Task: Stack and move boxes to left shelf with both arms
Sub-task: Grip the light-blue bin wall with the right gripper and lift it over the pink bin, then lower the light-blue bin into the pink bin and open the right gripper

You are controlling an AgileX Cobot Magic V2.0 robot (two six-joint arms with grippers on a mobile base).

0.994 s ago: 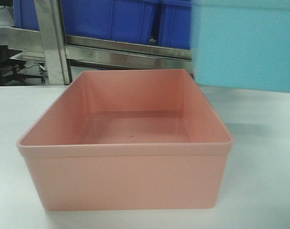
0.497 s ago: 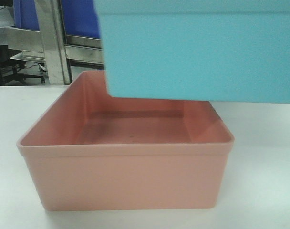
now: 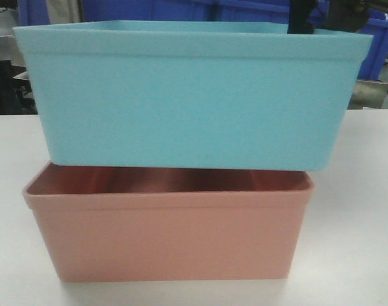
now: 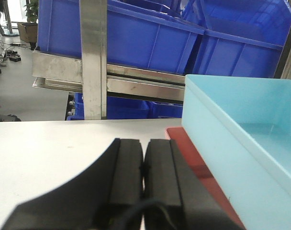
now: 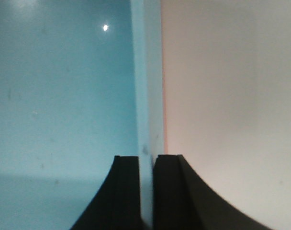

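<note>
While your right gripper (image 5: 146, 163) pinches the turquoise tub (image 3: 194, 108) by its wall, the tub hangs mid-frame over the salmon tub (image 3: 168, 236), its right edge overhanging. Your left gripper (image 4: 144, 153) is closed on nothing, with white tabletop (image 4: 50, 143) spreading to its left.

The worktop (image 3: 9, 191) is flat, smooth and whitish grey. Only one thing sits right on it: the pink tub (image 3: 168, 236). From the front, the tub stands flat near the middle, with a short side facing us. Bare worktop shows at 3 o'clock and 9 o'clock of the tub, and a thin strip shows at 6 o'clock. A soft shadow lies along the tub's bottom edge. In the left wrist view, bare worktop runs on toward 9 o'clock.
</note>
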